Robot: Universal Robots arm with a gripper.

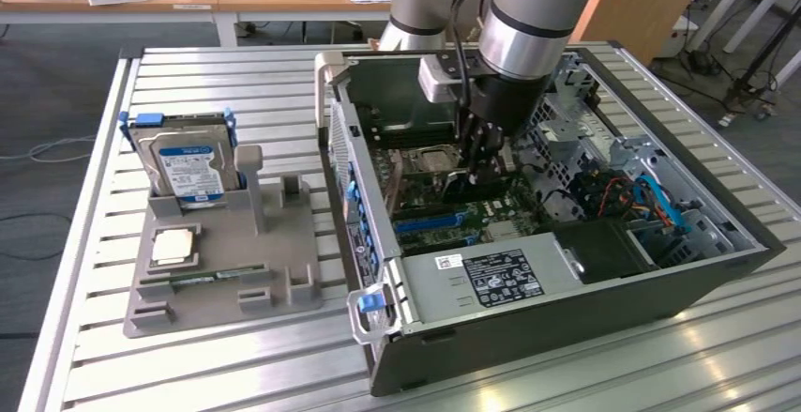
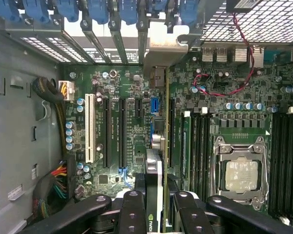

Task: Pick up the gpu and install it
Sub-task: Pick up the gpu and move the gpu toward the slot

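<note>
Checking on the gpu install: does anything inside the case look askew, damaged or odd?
Nothing looks damaged or spilled. The gpu stands edge-on in the end effector, parallel to the slots, not askew. The only oddity: the CPU lies bare, with no cooler on it.

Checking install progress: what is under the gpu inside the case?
The gpu, gripped edge-on by the tool, is over the green motherboard, beside long black slots. Whatever lies directly beneath is covered by the card itself.
</note>
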